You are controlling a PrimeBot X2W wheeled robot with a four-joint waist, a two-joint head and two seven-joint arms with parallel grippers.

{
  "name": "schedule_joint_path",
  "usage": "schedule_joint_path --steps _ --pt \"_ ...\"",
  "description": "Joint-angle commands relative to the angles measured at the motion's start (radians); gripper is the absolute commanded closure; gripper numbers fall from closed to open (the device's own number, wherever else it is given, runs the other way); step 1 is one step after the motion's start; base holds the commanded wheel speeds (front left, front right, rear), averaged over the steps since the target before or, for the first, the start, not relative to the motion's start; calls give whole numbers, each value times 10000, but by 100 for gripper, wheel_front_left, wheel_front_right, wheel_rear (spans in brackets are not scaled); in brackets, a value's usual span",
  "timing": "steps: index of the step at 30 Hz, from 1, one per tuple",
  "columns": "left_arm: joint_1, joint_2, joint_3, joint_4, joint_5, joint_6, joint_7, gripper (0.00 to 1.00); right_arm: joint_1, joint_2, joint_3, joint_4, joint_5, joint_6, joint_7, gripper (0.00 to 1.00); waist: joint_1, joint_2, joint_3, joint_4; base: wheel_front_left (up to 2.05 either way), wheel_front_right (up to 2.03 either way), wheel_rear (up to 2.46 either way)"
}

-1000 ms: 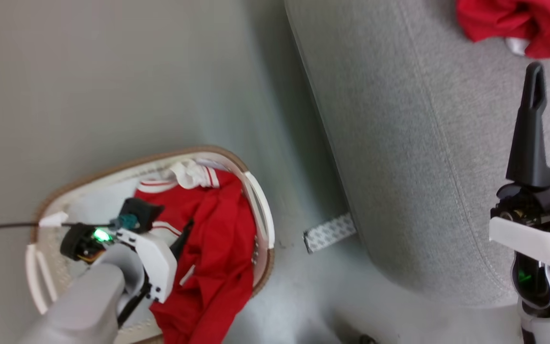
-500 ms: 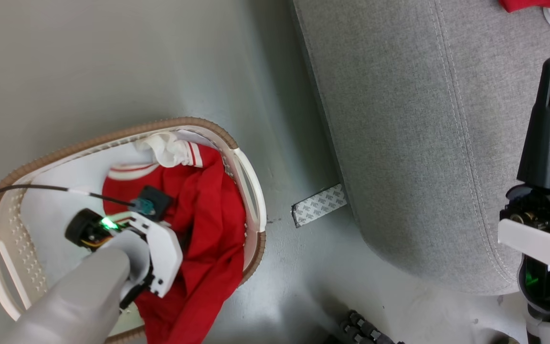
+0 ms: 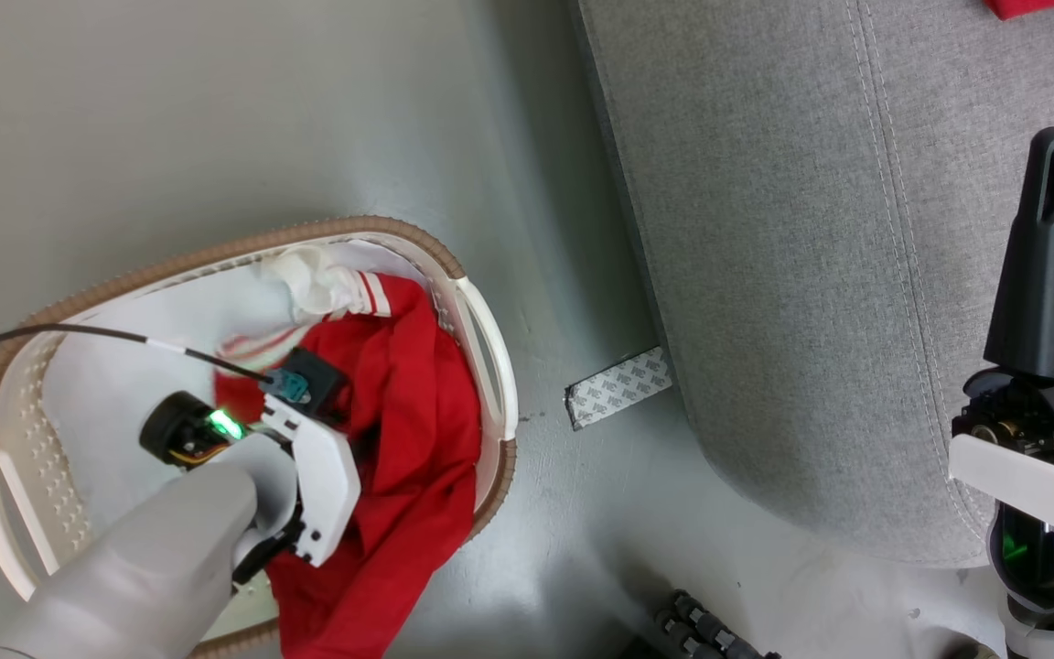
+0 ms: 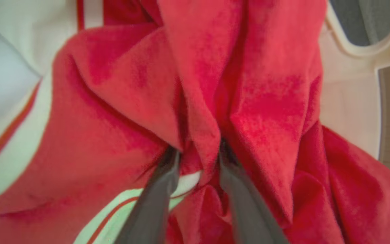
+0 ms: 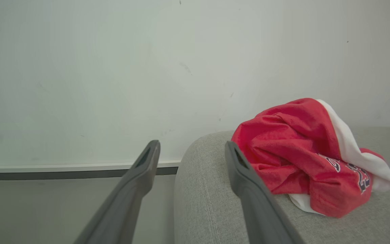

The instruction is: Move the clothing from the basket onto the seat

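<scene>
- Lower left of the head view: the oval basket (image 3: 371,223), stiff cream plastic with perforated walls and a brown ribbed rim, stands on the smooth grey floor (image 3: 170,110).
- Inside it, toward its right side, lies 1 red garment (image 3: 417,430). It is a soft, limp knit with white striped trim, likely light and apt to trail over the rim. A thick bunched fold looks like the best hold.
- The left gripper (image 4: 198,159) straddles such a fold, its 2 fingertips buried in cloth; whether it clamps firmly I cannot tell.
- Right of centre: the seat (image 3: 811,275), coarse grey weave with rounded edges and stitched seams.
- Right edge: the right gripper (image 5: 191,146) stands wide and empty.
- Upper right: a second garment (image 5: 293,149) lies crumpled on the seat.
</scene>
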Motion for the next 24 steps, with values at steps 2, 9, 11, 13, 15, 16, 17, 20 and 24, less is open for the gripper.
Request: schedule_joint_path --steps 2,9,11,13,15,16,17,20,24 --pt "-63 167 -77 -187 -103 3 -10 100 -64 12 19 89 -49 -26 -22 0 -1 0 -22 -8 0 0 0" --pt "-32 447 -142 -452 -389 5 -356 100 -359 11 172 265 95 -26 -22 0 -1 0 -254 -96 0 0 0" --pt "39 479 -143 -478 -496 5 -556 100 -470 11 205 328 120 -26 -22 0 -1 0 -392 -138 0 0 0" --pt "113 503 -145 -496 -587 5 -737 100 -529 12 241 410 119 -26 -22 0 -1 0 -565 -181 0 0 0" --pt "203 430 -147 -539 -621 3 -968 100 -613 9 199 498 53 -26 -22 0 -1 0 -834 -142 0 0 0" --pt "241 360 -148 -590 -595 3 -1064 100 -608 11 180 531 -35 -26 -22 0 -1 0 -976 -81 0 0 0" --pt "280 285 -149 -650 -546 3 -1184 100 -614 9 127 565 -108 -26 -22 0 -1 0 -1148 4 0 0 0" --pt "400 155 -142 -762 -628 3 -1517 100 -519 11 23 672 -317 -26 -22 0 -1 0 -1641 286 0 0 0" --pt "587 -184 -143 -905 -874 3 -2054 100 -304 6 -140 907 -626 -26 -22 0 -1 0 -2486 772 0 0 0"
